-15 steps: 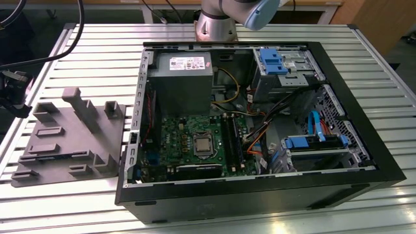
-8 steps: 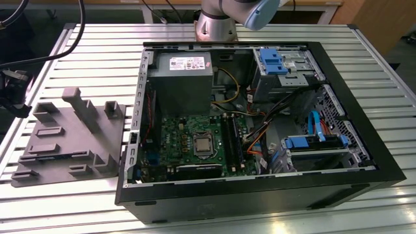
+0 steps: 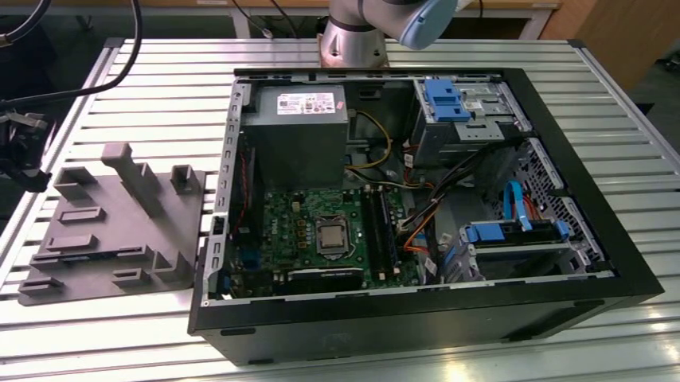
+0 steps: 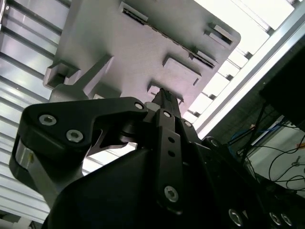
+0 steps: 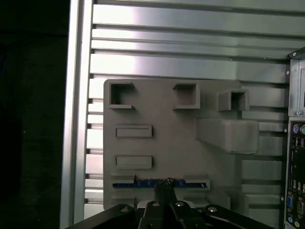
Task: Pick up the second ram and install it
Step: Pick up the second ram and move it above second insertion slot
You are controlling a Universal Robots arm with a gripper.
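So the second ram sits in its slot on the grey fixture. It's standing on its long edge, so in the first wrist view it's just a thin dark-and-blue strip. The fixture is on the slatted table, on the exterior view's left of the open computer case. In the first wrist view the gripper hangs over the fixture, roughly lined up with the middle of the stick. As far as I can tell its fingertips are pressed together with nothing between them, and the second wrist view shows the same narrow closed tip. I reckon it's well above the stick, not touching it. Handling-wise I'd expect the stick to be super light and stiff, but thin and easy to damage if you twist or bend it, and the flat faces are probably a bit slick. I'd pinch it across the two flat faces near the middle of the top edge, so it hangs level and the contact edge stays untouched.
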